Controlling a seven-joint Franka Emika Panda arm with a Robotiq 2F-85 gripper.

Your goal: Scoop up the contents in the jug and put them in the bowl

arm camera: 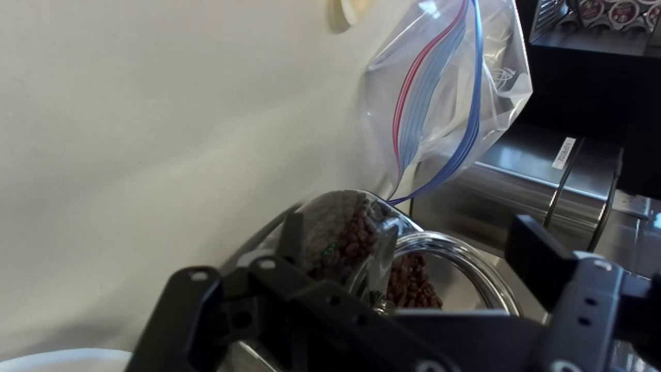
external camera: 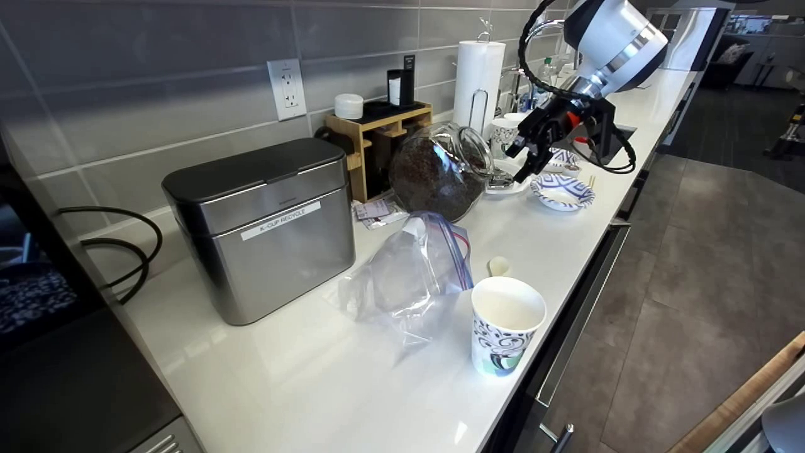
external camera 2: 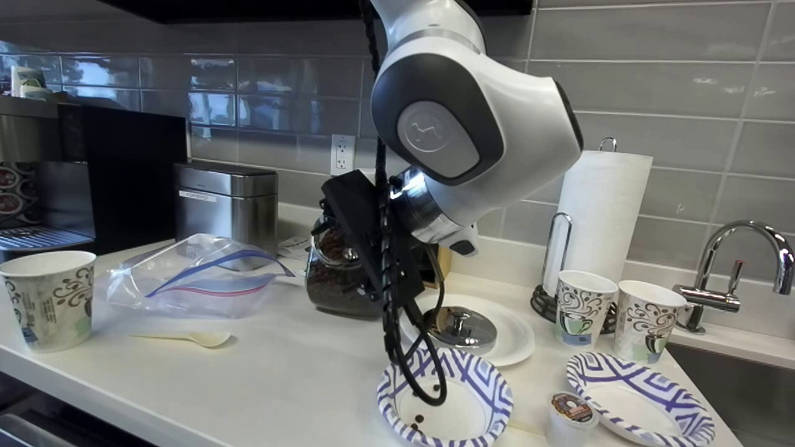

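The jug, a glossy bulbous glass vessel filled with dark brown beans, stands on the counter. It shows in both exterior views (external camera: 434, 173) (external camera 2: 335, 282) and in the wrist view (arm camera: 343, 222). Its round mouth faces slantwise toward my gripper (external camera: 521, 165). My gripper is open and empty, just off the mouth. In the wrist view its fingers (arm camera: 413, 232) are spread apart with the mouth showing between them. The bowl (external camera: 582, 201), white with a blue pattern, sits beside the jug and below the gripper; in an exterior view the bowl (external camera 2: 497, 391) holds several loose beans.
A white spoon (external camera 2: 208, 338) and a plastic bag (external camera 2: 199, 273) lie on the counter. A chrome lid (external camera 2: 463, 329) rests on a white plate (external camera 2: 518, 341). A second patterned bowl (external camera 2: 695, 428), a small pod cup (external camera 2: 568, 419), paper cups (external camera 2: 584, 304) and a paper towel roll (external camera 2: 602, 217) stand nearby.
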